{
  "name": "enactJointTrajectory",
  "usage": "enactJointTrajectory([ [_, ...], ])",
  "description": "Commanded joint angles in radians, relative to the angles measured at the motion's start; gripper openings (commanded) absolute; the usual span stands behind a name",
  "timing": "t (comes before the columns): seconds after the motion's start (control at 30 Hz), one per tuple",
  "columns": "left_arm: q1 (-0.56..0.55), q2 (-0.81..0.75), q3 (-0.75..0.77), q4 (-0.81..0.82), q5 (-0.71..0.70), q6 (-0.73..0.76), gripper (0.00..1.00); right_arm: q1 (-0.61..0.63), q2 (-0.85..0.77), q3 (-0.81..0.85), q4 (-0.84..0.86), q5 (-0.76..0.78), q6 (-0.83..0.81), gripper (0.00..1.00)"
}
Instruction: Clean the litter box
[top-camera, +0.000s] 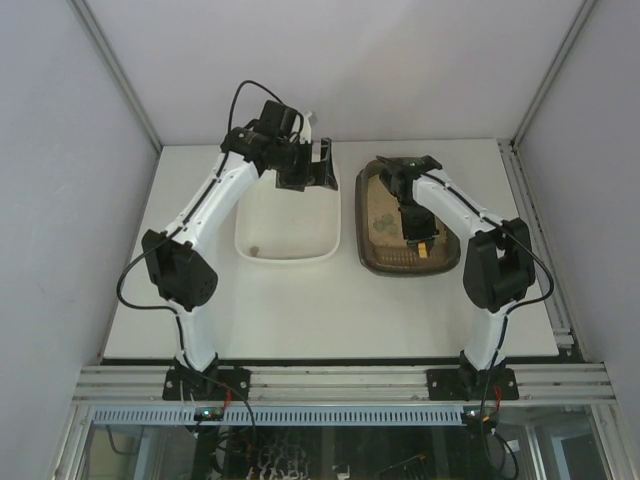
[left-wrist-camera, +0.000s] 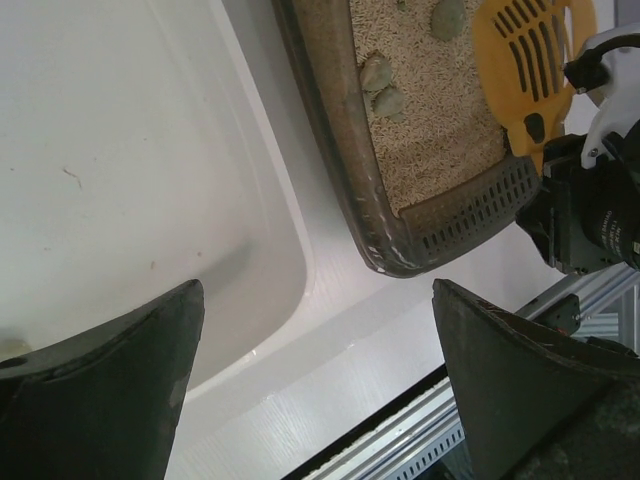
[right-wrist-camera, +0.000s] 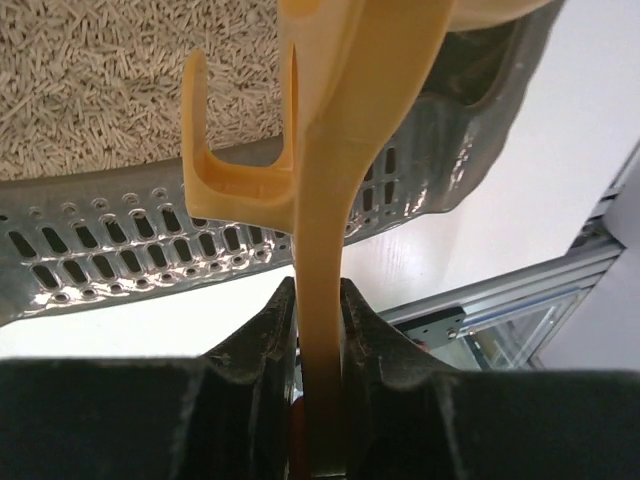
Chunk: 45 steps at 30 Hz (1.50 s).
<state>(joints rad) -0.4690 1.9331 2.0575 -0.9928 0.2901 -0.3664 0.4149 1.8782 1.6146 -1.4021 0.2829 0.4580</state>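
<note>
The dark brown litter box (top-camera: 366, 250) with beige litter sits right of centre on the table. In the left wrist view, the litter box (left-wrist-camera: 330, 110) holds a few grey-green clumps (left-wrist-camera: 378, 75). My right gripper (top-camera: 420, 238) is over the box's near end, shut on the handle of the yellow slotted scoop (top-camera: 425, 248). In the right wrist view, my right gripper (right-wrist-camera: 318, 290) clamps the scoop's handle (right-wrist-camera: 340, 150) above the perforated rim (right-wrist-camera: 120, 250). The scoop head (left-wrist-camera: 530, 50) lies over the litter. My left gripper (top-camera: 315, 170) is open and empty above the white tub's far right corner; the left wrist view also shows it (left-wrist-camera: 318, 300).
The white tub (top-camera: 290, 258) stands left of the litter box, with a small lump (top-camera: 255, 250) inside near its front left. Its wall (left-wrist-camera: 280, 200) shows in the left wrist view. Grey enclosure walls surround the table. An aluminium frame (top-camera: 340, 380) runs along the near edge.
</note>
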Motion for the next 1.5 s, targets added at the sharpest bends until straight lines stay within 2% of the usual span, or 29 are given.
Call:
enactJointTrajectory([
  [0.0,0.007,-0.075,-0.030,0.022,-0.034,0.004,1.00,0.028,0.013,0.071,-0.087,0.166,0.057,0.00],
  [0.1,0.007,-0.105,-0.093,0.045,-0.040,0.013,1.00,0.023,0.020,0.068,-0.095,0.199,0.061,0.00],
  [0.37,0.007,-0.164,-0.211,0.085,-0.062,0.016,1.00,-0.036,0.060,0.078,-0.068,0.172,0.035,0.00],
  [0.83,0.009,-0.210,-0.268,0.103,-0.111,0.032,1.00,-0.082,0.180,0.133,-0.045,0.038,-0.018,0.00],
  [1.27,0.008,-0.210,-0.279,0.108,-0.109,0.035,1.00,-0.214,0.192,0.172,0.066,-0.329,-0.113,0.00],
  [1.47,0.010,-0.207,-0.280,0.108,-0.104,0.037,1.00,-0.237,0.210,0.185,0.095,-0.472,-0.135,0.00],
])
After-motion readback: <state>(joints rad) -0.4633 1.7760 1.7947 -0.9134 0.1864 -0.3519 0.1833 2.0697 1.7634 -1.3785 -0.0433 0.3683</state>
